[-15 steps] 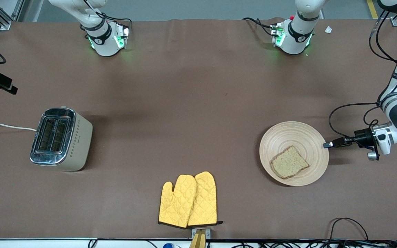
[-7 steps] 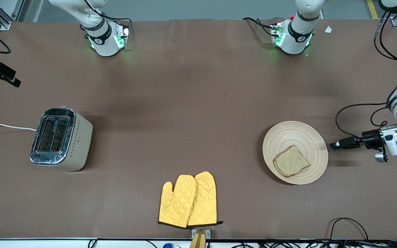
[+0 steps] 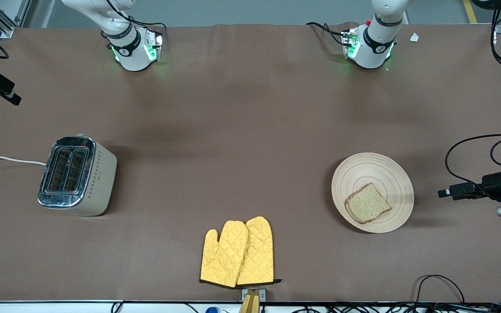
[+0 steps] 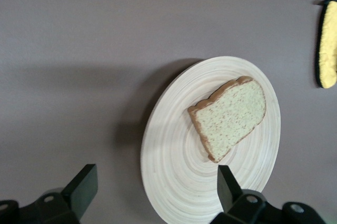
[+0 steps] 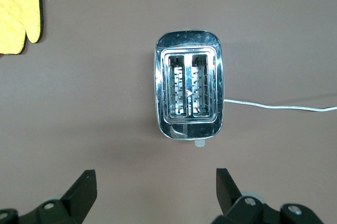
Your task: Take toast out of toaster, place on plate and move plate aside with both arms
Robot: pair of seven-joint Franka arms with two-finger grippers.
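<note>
A brown counter (image 3: 242, 130) fills nearly the whole front view, with a strip of grey floor along the top edge and cables trailing along the bottom edge. The two arm bases glow green at the top of the frame. The plate (image 3: 389, 174) lies at centre right, with the toast (image 3: 367, 203) resting flat on its lower part, nearer the camera than the plate's middle. The left tool (image 3: 444, 192) sits at the right edge of the frame, apart from the plate's rim, most of its arm cut off by the frame; in the left wrist view its fingers (image 4: 227, 181) stand spread wide and hold nothing, with the plate (image 4: 174, 171) and toast (image 4: 229, 115) past them. The right tool (image 3: 15, 101) shows only partly at the upper left edge; the right wrist view shows its fingers (image 5: 84, 187) wide apart and empty over the counter near the toaster (image 5: 188, 90). The toaster (image 3: 76, 175) stands at centre left, its white cord running off the frame. Yellow oven mitts (image 3: 238, 253) lie at bottom centre.
</note>
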